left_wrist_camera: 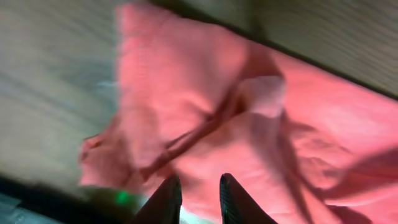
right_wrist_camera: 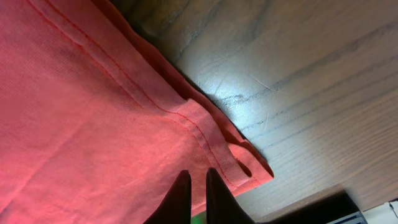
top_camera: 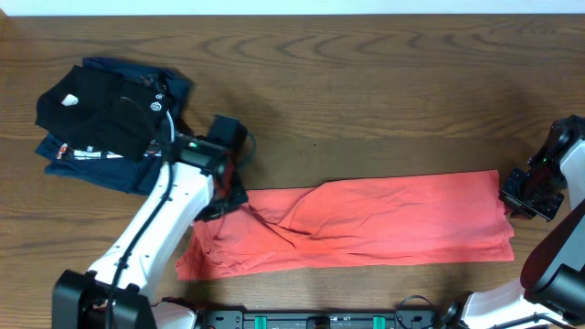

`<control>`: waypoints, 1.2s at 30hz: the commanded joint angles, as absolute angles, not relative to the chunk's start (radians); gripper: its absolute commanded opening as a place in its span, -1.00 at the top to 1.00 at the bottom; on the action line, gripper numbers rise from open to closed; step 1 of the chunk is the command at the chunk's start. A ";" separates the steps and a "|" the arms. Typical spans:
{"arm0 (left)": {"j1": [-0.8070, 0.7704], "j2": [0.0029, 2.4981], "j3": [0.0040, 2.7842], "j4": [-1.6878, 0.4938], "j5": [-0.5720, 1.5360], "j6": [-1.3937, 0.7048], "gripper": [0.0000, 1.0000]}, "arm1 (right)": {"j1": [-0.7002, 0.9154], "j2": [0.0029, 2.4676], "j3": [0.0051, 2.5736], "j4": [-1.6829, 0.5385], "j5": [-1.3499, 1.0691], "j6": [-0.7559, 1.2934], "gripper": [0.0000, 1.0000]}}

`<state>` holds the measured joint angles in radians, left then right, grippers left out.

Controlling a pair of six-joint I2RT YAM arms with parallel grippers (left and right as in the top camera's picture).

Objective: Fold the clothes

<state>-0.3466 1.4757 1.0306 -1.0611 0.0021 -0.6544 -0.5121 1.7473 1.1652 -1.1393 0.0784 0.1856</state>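
The clothes [top_camera: 384,224], a coral T-shirt, lie as a long folded strip across the near half of the table, rumpled towards the left end. My left gripper [top_camera: 233,196] hovers at the strip's upper left edge. In the left wrist view its fingers [left_wrist_camera: 171,190] stand apart over wrinkled coral cloth [left_wrist_camera: 199,112], with nothing between them. My right gripper [top_camera: 512,194] is at the strip's right end. In the right wrist view its fingers [right_wrist_camera: 180,186] are nearly together, empty above the cloth just inside the stitched hem [right_wrist_camera: 205,134] near the corner.
A folded black garment [top_camera: 101,110] lies on a folded navy garment [top_camera: 69,157] at the back left, just behind the left arm. Bare wooden table [top_camera: 384,82] runs behind the shirt. The arms' base rail [top_camera: 320,320] lines the front edge.
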 commanded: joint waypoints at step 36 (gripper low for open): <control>-0.430 1.332 1.108 -1.095 -0.012 -0.569 -0.49 | -0.513 1.780 1.075 -1.033 0.018 -0.006 -0.05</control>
<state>-0.4442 1.3617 1.1023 -1.0813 0.0189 -0.5758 -0.5121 1.7531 1.1179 -1.0508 0.0402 0.0395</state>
